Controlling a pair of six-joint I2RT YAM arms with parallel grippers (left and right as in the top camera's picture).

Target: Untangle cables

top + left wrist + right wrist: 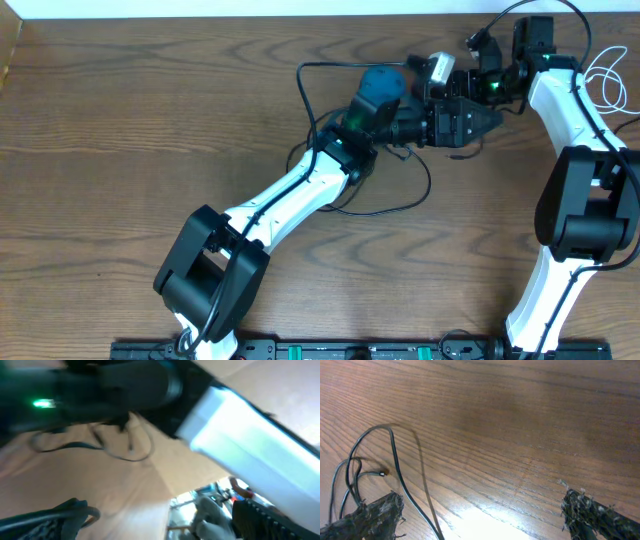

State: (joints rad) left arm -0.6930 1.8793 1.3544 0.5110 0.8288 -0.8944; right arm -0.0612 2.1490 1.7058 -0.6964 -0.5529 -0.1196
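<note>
Right wrist cam has the right hand (480, 502) spread wide above the surface (520, 420), black cable (395, 460) looping beside one finger, white cable (605, 75) coiled near the right arm in the overhead view, left hand (470, 120) blurry but spread wide too

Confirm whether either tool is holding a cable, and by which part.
Nothing held. Right tool is open and empty; the black cable lies on the table beside one finger. Left tool: blurred view, but looks open and empty too.

The left arm (290, 195) is stretched out diagonally and the right arm (565, 110) is folded back toward it. The claws are held close together. The right claw (485, 520) is spread wide. The left claw (480, 120) is blurred, but it is spread wide too.
</note>
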